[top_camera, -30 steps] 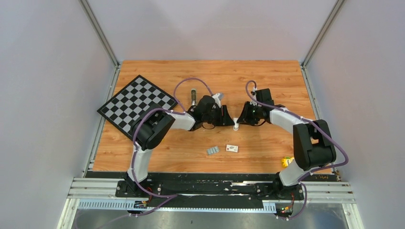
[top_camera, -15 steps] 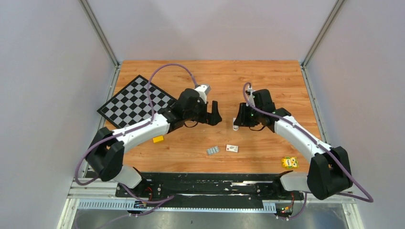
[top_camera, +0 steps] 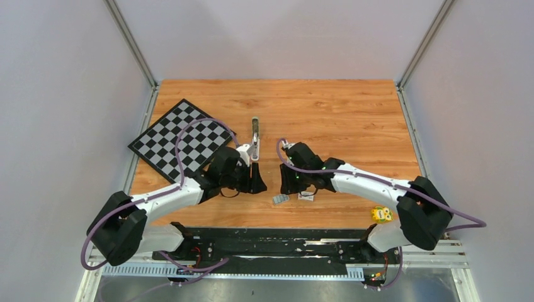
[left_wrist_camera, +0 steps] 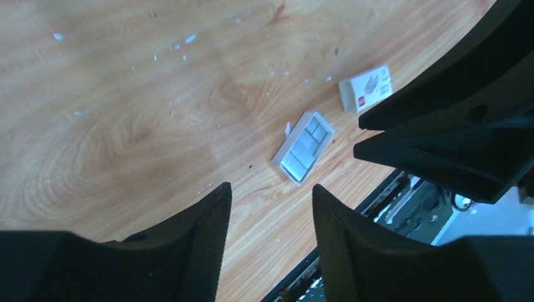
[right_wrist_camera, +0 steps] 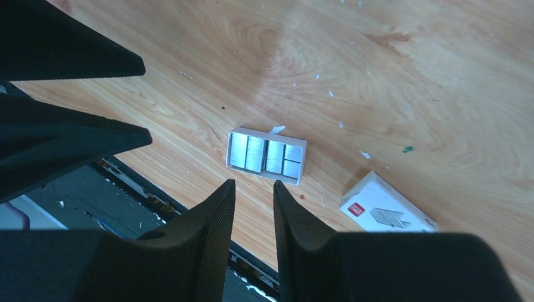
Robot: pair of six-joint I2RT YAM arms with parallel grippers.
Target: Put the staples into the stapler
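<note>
The staples (top_camera: 281, 199) are silvery strips lying in a small white open tray near the table's front edge; the tray also shows in the left wrist view (left_wrist_camera: 305, 147) and the right wrist view (right_wrist_camera: 267, 155). The stapler (top_camera: 255, 134) is slim and grey and lies farther back, beyond the left gripper. My left gripper (top_camera: 257, 182) (left_wrist_camera: 271, 189) is open and empty, hovering left of the tray. My right gripper (top_camera: 288, 184) (right_wrist_camera: 253, 184) hovers just above the tray, jaws a narrow gap apart and empty.
The white staple box (top_camera: 306, 195) (right_wrist_camera: 385, 211) (left_wrist_camera: 366, 88) lies right of the tray. A checkerboard (top_camera: 182, 137) lies at the back left. A yellow toy (top_camera: 380, 214) sits at the front right. The table's front edge and black rail are close below both grippers.
Both arms have swung from the table's middle toward the front and now hang by the staples tray. The stapler, hidden half a second ago, shows again.
</note>
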